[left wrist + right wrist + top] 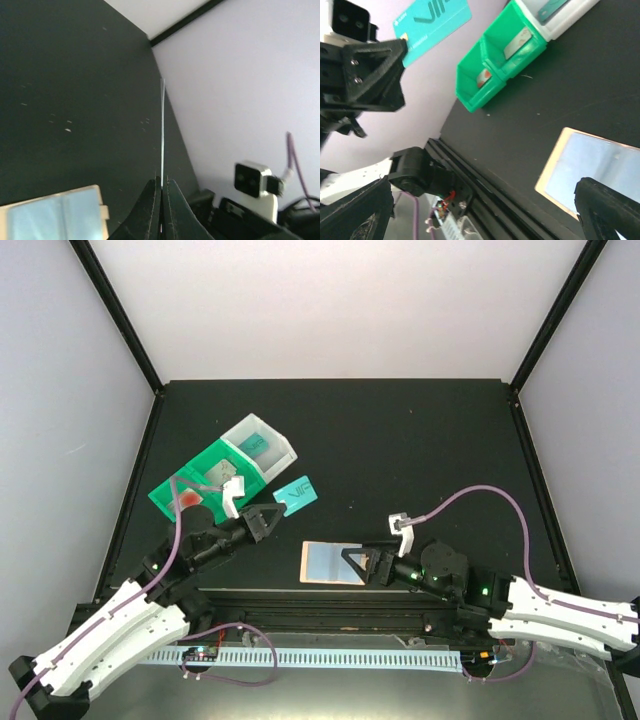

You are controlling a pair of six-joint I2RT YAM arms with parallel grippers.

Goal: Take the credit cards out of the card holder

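Observation:
My left gripper (277, 512) is shut on a teal credit card (295, 493) and holds it above the table, between the bins and the card holder. In the left wrist view the card (162, 125) stands edge-on between my shut fingertips (161, 181). The right wrist view shows its face (432, 27). The card holder (330, 563) lies open and flat, peach rim and pale blue panels. My right gripper (366, 565) is open at its right end, one finger (610, 210) over the panel (600, 170).
Two green bins hold one card each, a red-blotched card (190, 498) and a grey-white card (222, 472). A white bin (283, 447) behind them holds a teal card (255, 445). The black rail runs along the table's near edge (330, 602).

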